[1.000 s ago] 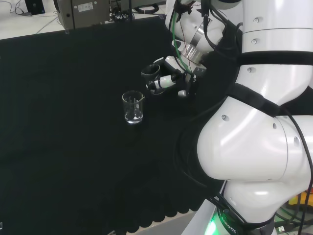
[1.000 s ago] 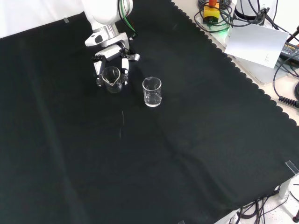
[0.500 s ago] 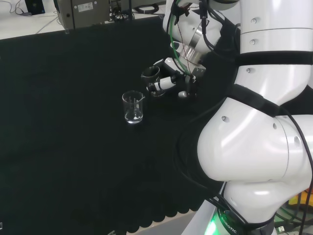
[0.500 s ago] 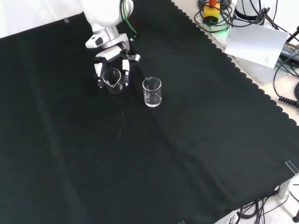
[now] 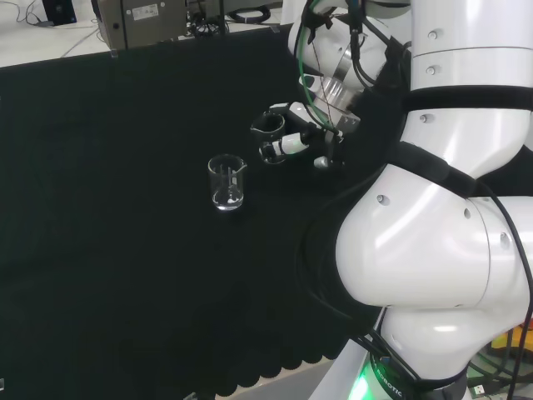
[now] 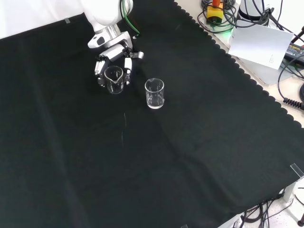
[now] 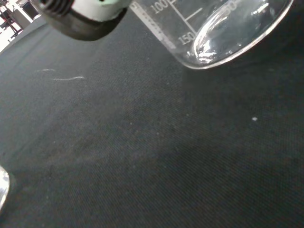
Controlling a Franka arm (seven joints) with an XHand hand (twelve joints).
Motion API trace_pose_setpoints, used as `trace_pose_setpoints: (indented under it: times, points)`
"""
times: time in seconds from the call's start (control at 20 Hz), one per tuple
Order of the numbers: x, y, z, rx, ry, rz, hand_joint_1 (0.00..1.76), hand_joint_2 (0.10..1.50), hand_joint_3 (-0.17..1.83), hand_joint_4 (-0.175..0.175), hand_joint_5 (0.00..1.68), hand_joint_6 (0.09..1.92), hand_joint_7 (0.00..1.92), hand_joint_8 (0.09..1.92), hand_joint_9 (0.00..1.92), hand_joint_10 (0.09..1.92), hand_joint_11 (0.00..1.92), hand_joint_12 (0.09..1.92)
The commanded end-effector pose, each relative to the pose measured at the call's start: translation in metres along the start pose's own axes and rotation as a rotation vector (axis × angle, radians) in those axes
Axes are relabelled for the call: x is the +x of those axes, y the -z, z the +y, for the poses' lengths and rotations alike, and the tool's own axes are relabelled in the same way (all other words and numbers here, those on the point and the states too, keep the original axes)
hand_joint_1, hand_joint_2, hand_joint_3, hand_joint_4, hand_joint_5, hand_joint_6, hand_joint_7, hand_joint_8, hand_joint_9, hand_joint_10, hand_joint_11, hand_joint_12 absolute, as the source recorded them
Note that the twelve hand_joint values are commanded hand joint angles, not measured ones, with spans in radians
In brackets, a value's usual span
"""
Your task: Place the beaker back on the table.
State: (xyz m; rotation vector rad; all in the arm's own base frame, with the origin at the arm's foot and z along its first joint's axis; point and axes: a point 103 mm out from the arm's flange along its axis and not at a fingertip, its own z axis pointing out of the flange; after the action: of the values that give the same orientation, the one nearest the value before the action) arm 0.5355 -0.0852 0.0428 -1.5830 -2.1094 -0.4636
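While above cloth | fingers (image 6: pixel 127 65) curled round beaker (image 6: pixel 114 80)

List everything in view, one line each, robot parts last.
held beaker: one, clear glass, in the hand, at the far side of the cloth in the front view.
free beaker: one, clear glass, upright on the cloth, right of the held one in the front view.
cloth: one, black, covering the bench.
paper sheet: one, white, off the cloth at top right of the front view.
hand: one, black and white, fingers curled round the held beaker.
arm: one, white, at the head view's right.
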Motion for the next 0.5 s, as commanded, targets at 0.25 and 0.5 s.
trace_pose_setpoints:
  times: [0.25, 0.5]
  points:
    - [-0.0025, 0.0098, -0.011, 0.104, -0.046, 0.001, 0.87, 0.95, -0.17, 0.006, 0.37, 0.36, 0.4, 0.67, 0.82, 0.09, 0.4, 1.29]
    - [-0.0005, 0.0131, -0.0088, 0.125, -0.057, 0.001, 0.82, 0.92, -0.17, 0.007, 0.34, 0.16, 0.26, 0.68, 0.71, 0.09, 0.29, 1.33]
